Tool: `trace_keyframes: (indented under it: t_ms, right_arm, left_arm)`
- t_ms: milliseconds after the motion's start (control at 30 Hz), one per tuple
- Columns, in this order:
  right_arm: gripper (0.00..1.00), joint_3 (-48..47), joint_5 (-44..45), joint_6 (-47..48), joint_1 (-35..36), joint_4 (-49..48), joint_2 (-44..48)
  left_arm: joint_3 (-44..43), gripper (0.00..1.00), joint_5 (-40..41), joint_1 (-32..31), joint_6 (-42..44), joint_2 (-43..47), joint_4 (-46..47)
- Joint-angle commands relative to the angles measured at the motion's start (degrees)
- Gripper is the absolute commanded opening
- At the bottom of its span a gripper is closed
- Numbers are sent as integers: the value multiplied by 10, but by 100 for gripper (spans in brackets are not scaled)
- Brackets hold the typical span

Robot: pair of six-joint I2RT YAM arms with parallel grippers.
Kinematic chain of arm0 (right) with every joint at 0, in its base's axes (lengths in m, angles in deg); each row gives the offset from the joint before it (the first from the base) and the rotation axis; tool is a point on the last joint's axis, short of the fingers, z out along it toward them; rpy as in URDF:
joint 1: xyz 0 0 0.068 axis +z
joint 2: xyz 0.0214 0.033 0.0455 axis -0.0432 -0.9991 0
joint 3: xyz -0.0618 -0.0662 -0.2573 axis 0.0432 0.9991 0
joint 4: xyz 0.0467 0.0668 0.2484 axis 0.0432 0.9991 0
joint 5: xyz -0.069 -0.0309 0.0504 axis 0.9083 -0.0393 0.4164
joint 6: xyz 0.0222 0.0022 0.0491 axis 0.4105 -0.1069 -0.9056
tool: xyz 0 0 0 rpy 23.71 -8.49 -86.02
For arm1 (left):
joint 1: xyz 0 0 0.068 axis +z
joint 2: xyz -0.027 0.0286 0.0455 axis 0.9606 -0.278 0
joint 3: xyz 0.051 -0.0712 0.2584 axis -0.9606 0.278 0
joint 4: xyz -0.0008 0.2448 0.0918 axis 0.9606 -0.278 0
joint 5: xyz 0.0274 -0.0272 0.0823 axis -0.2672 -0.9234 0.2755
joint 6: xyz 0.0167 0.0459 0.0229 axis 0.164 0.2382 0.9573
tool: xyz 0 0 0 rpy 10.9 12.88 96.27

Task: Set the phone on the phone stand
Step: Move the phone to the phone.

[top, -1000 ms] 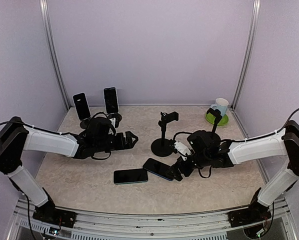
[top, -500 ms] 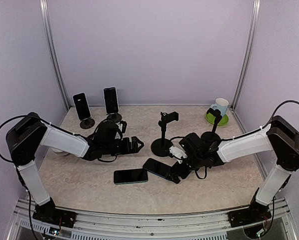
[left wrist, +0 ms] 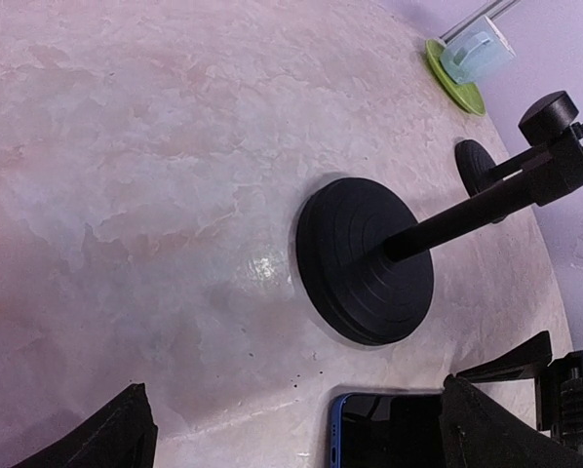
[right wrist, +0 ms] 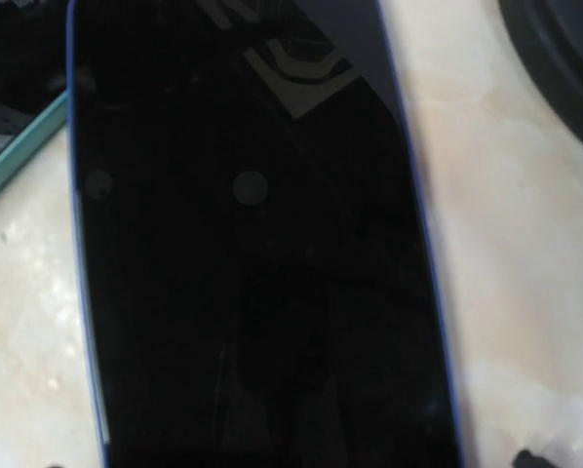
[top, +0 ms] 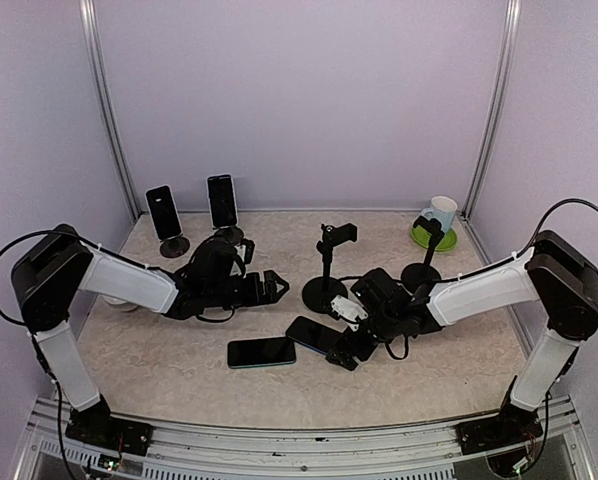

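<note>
both arms have crept inward: right gripper [top: 345,350], spread wide and empty, hangs low over the blue phone [top: 313,335] lying flat on the desk [top: 169,375] beside the phone stand [top: 326,292]; left gripper [top: 277,287], also spread, faces that stand's base.

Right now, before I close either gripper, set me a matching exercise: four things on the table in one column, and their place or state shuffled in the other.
Things
1. blue-edged phone
2. teal-edged phone
3. mug
4. middle phone stand

Place or state
A. on the green saucer, far right corner
B. upright, clamp empty
C. lying flat, the open right gripper over its end
D. lying flat on the table, no gripper above it

Pairs: 1-C, 2-D, 3-A, 4-B
</note>
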Motion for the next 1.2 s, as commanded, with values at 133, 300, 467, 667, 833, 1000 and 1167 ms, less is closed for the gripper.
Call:
trace_keyframes:
  t_ms: [133, 300, 467, 667, 833, 1000, 1167]
  right_arm:
    - [89, -6, -10, 14, 6, 26, -36]
    - [77, -7, -8, 26, 7, 36, -43]
    - [65, -4, -17, 33, 7, 40, -44]
    - [56, 1, 3, 43, 13, 42, -22]
    - [55, -8, 0, 39, 15, 44, 4]
    - [53, -23, 11, 40, 15, 46, 34]
    - [52, -29, 15, 46, 15, 47, 46]
  left_arm:
    - [-14, 99, 7, 2, 12, 41, -8]
    - [-12, 99, 19, 2, 20, 59, -20]
    - [-12, 99, 20, 2, 23, 69, -25]
    - [-11, 99, 33, 3, 32, 91, -42]
    - [-11, 99, 34, 3, 33, 103, -49]
    - [-14, 99, 32, 3, 34, 109, -56]
    - [-11, 99, 31, 3, 33, 115, -53]
